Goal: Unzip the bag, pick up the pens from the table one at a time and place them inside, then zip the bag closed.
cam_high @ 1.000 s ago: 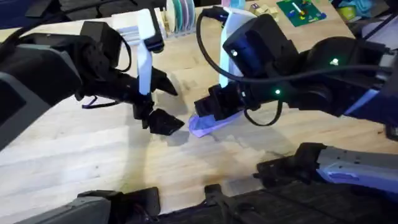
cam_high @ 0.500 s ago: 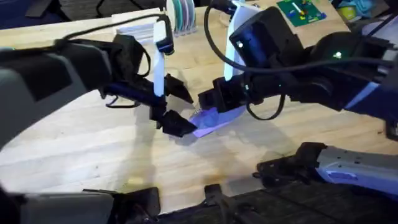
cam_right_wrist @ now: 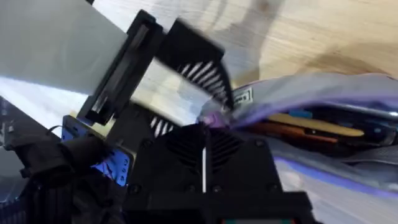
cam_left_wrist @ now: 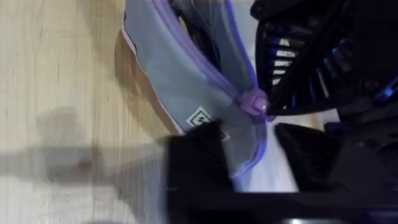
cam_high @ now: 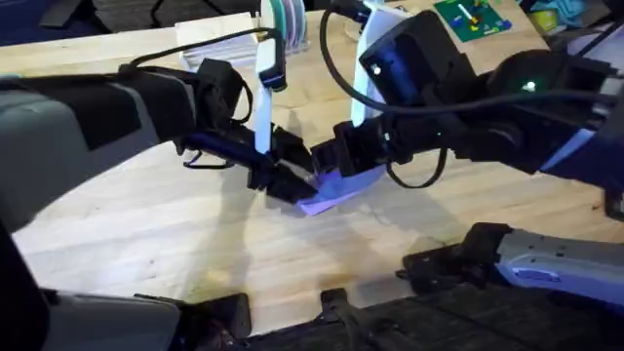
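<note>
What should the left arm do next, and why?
Probably close the left gripper on the end of the bag and hold it still: the bag gapes open with pens inside, and the tab sits at the right gripper's fingers.

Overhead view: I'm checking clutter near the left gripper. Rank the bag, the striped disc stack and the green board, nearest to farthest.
From the left gripper:
1. The bag, touching it, mid-table.
2. The striped disc stack, far edge, centre.
3. The green board, far right corner.
</note>
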`<state>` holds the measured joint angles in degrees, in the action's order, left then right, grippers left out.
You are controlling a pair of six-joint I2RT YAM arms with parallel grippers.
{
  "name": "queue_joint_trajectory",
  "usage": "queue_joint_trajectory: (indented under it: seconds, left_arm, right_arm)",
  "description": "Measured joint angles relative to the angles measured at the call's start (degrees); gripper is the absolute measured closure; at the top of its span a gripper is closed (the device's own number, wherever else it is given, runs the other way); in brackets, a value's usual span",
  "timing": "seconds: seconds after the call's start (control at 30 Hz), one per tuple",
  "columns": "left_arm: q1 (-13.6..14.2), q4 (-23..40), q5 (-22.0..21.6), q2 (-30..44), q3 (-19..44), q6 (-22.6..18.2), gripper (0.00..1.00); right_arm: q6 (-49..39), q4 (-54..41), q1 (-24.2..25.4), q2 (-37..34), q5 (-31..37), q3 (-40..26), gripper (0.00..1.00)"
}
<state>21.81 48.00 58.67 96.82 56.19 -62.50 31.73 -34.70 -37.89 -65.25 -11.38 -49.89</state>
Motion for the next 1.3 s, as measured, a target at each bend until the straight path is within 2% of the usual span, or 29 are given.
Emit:
queue_joint_trajectory:
  seconds: [0.07,0.1,0.13,0.4,0.53,0.7,1.1,1.27,1.3]
  left_arm:
    - [0.01,-0.24,-0.15,0.00,0.01,-0.09,0.845]
    - [0.00,-0.32,-0.34,0.00,-0.01,-0.23,0.922]
    - [-0.05,-0.31,-0.42,0.00,-0.01,-0.13,0.947]
    - [-0.03,-0.61,-0.42,0.00,-0.01,-0.11,0.956]
    - [-0.03,-0.85,-0.44,0.00,-0.01,-0.11,0.956]
    - [-0.03,-0.93,-0.44,0.00,-0.01,-0.11,0.956]
    - [-0.03,-0.94,-0.45,0.00,-0.01,-0.11,0.956]
    - [-0.03,-0.95,-0.44,0.00,-0.01,-0.11,0.957]
    - [-0.03,-0.96,-0.44,0.00,-0.01,-0.11,0.958]
  right_arm:
    - [0.00,0.00,0.00,0.00,0.00,0.00,0.970]
    - [0.00,0.00,0.00,0.00,0.00,0.00,0.971]
    - [0.00,0.00,0.00,0.00,0.00,0.00,0.971]
    - [-0.02,-0.38,0.18,0.00,0.04,0.00,0.971]
    - [-0.04,-2.78,2.33,0.00,0.04,-0.09,0.971]
    - [-1.67,-7.11,9.39,0.00,0.96,-0.22,0.971]
    - [-8.59,-7.41,31.00,1.53,2.17,-0.24,0.971]
    - [-12.51,-7.54,35.18,3.39,-1.66,-0.73,0.965]
    - [-13.21,-7.54,35.41,4.17,-2.63,-1.03,0.904]
